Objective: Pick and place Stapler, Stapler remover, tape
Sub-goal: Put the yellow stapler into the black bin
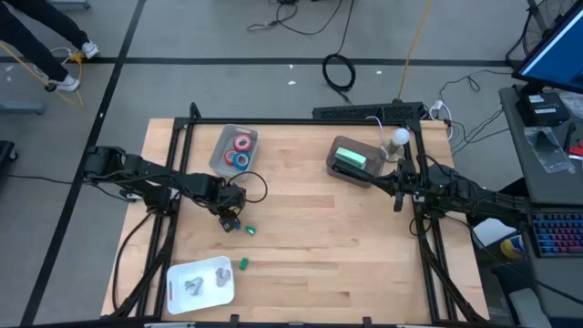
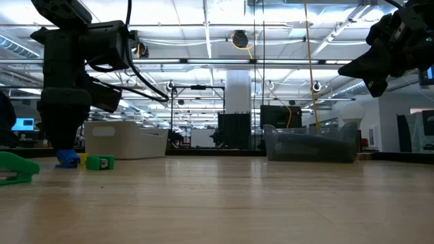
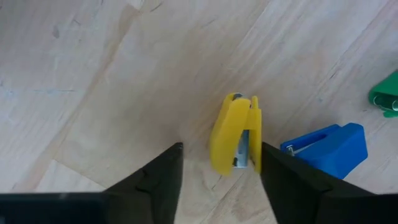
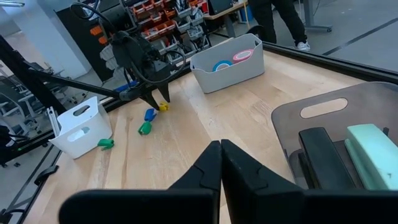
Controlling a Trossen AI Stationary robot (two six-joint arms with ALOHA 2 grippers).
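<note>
The left gripper (image 3: 219,163) stood on the wooden bench (image 1: 310,237) near its left edge, fingers apart around a small yellow plastic staple remover (image 3: 236,134), beside a blue one (image 3: 326,149). The right gripper (image 4: 221,163), fingers together, hovered by the right edge near a grey tray holding a pale green stapler (image 1: 349,160); red and blue tape rolls (image 1: 241,151) lay in a grey bin at the far edge.

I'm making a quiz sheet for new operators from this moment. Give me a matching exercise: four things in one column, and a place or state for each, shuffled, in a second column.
Things:
1. tape rolls
2. yellow piece
3. left gripper
4. right gripper

Places or states:
A. shut, raised over the table near the dark tray
B. open, its fingers on either side of the yellow piece
C. lying on the wood beside a blue piece
D. inside the grey bin

Pairs: 1-D, 2-C, 3-B, 4-A
</note>
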